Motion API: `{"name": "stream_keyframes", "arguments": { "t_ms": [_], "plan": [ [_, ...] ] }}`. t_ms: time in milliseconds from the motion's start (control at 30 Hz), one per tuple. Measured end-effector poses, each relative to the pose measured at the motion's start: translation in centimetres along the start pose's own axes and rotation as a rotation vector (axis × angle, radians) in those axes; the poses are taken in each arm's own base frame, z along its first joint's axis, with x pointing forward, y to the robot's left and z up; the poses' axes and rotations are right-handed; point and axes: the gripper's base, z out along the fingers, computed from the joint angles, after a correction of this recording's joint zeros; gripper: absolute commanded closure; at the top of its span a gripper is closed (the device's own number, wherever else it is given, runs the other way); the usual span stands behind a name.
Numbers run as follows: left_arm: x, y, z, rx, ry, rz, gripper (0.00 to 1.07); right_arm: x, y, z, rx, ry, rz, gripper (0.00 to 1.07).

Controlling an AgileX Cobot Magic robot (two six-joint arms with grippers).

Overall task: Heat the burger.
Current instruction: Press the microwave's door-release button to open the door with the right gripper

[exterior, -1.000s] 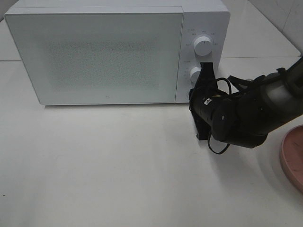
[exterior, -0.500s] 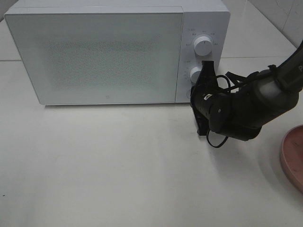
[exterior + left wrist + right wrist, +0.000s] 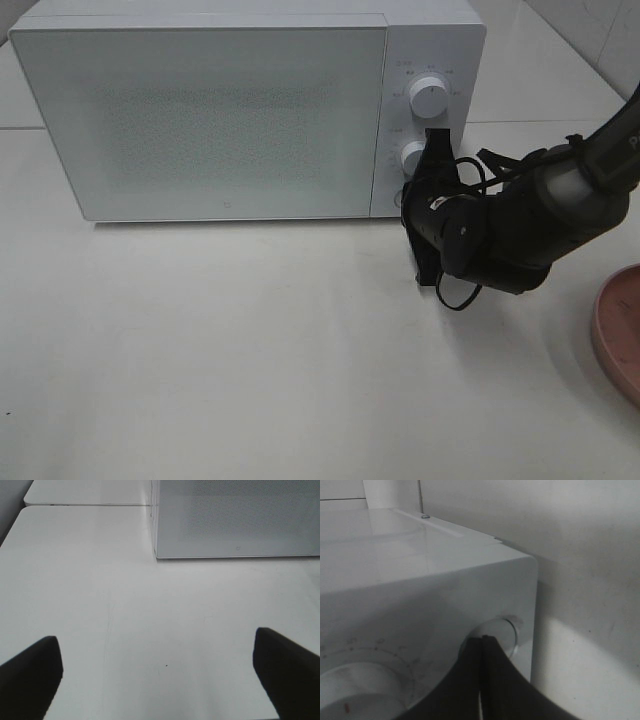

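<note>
The right claw (image 3: 482,642), pinched together, meets a round button (image 3: 502,630) on the shut microwave (image 3: 220,110). The left claw (image 3: 160,680) hangs spread apart over the table (image 3: 250,350). The burger is out of sight; the door (image 3: 200,120) hides the inside.

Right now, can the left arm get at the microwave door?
Probably yes: only bare table lies between the open left end effector and the closed microwave door.
</note>
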Motion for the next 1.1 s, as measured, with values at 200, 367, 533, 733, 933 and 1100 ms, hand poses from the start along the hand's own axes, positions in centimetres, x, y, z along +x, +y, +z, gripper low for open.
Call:
{"name": "stream_keyframes", "arguments": {
  "t_ms": [200,367,533,733,933,1100],
  "plan": [
    [0.0,0.0,0.0,0.000,0.000,0.000,0.09,0.0,-0.5,0.3,0.008,-0.004,-0.004,1.07],
    [0.0,0.0,0.0,0.000,0.000,0.000,0.09,-0.1,-0.7,0.6,-0.017,-0.019,-0.010,1.07],
    [0.0,0.0,0.0,0.001,0.000,-0.001,0.09,0.3,-0.7,1.3,-0.008,-0.016,-0.003,1.07],
    [0.0,0.0,0.0,0.002,0.000,-0.001,0.09,0.5,-0.6,1.7,-0.024,-0.027,-0.040,1.07],
    [0.0,0.0,0.0,0.002,0.000,-0.001,0.09,0.6,-0.2,2.0,-0.017,-0.025,-0.069,1.07],
    [0.0,0.0,0.0,0.002,0.000,-0.001,0.09,0.7,-0.1,2.0,-0.008,-0.026,-0.066,1.07]
  ]
}}
